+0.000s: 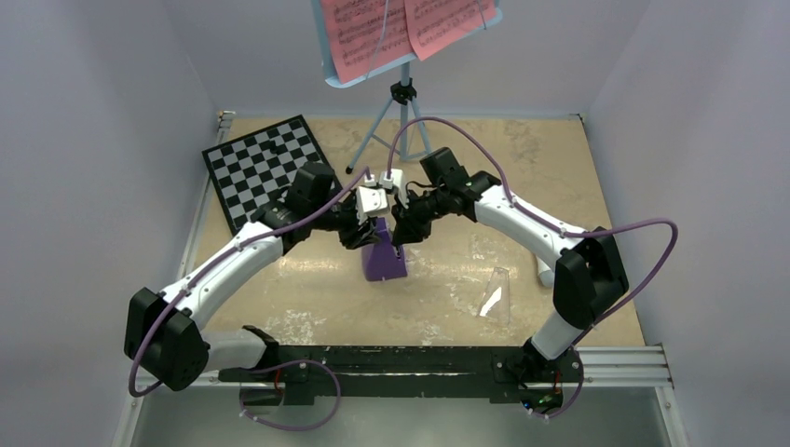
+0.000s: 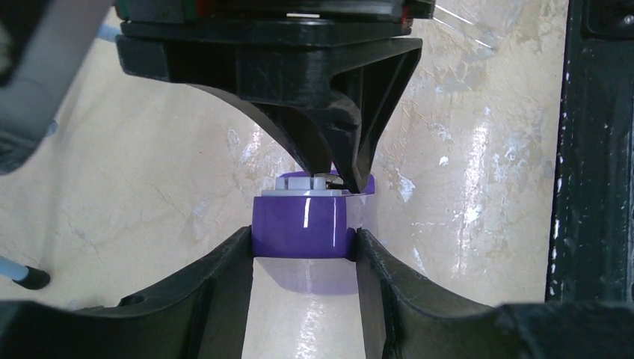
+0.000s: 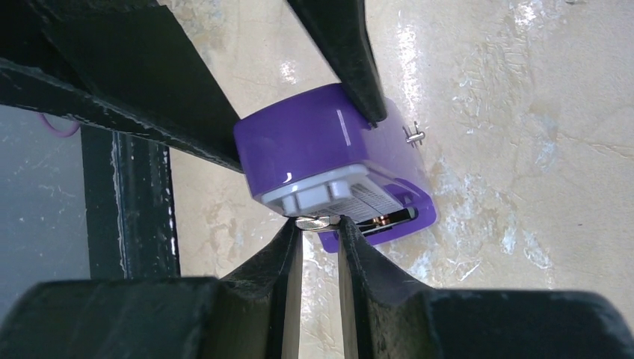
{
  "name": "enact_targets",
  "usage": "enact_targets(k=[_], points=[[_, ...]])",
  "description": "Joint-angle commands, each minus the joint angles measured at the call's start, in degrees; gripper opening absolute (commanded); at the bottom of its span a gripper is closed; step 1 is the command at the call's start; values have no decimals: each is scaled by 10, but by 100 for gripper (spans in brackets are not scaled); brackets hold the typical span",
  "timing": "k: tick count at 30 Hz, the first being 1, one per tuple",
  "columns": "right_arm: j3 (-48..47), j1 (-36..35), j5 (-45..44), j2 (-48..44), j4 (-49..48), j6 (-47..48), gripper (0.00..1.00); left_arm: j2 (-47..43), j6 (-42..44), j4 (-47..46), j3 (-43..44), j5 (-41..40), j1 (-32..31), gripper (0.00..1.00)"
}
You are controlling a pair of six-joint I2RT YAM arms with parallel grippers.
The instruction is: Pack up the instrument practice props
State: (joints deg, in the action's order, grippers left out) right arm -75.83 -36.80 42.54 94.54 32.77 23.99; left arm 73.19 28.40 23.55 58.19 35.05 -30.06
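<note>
Metronome wedge [image 2: 303, 224], purple, hangs above the tabletop [image 1: 307, 293] squarely between the fingers of the left gripper [image 2: 303, 243], whose pads press its two flanks in a firm clamp. The right gripper [image 3: 320, 232] meets it from the opposite side, fingers almost together and nipping a small silver piece [image 3: 315, 222] at the wedge's grey-white face. A clear cover [image 1: 496, 296] lies well off to the right gripper's right; the music stand [image 1: 402, 93] with its pink pages [image 1: 373, 33] rises beyond both grippers, and the chessboard [image 1: 265, 168] lies beyond the left one.
</note>
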Motion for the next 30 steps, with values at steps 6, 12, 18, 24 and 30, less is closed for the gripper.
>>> enact_targets(k=[6, 12, 18, 24, 30], points=[[-25, -24, 94, -27, 26, -29, 0, -46, 227, 19, -50, 28, 7, 0], [-35, -23, 106, -20, 38, -17, 0, -43, 303, 31, -49, 33, 7, 0], [-36, -23, 112, -22, 65, -5, 0, -35, 289, 37, -34, 27, 13, 0], [-22, -23, 87, -33, 68, 1, 19, -33, 252, 34, -28, 25, 13, 0], [-21, -14, 52, -40, 99, 48, 30, -34, 254, 41, -28, 22, 14, 0]])
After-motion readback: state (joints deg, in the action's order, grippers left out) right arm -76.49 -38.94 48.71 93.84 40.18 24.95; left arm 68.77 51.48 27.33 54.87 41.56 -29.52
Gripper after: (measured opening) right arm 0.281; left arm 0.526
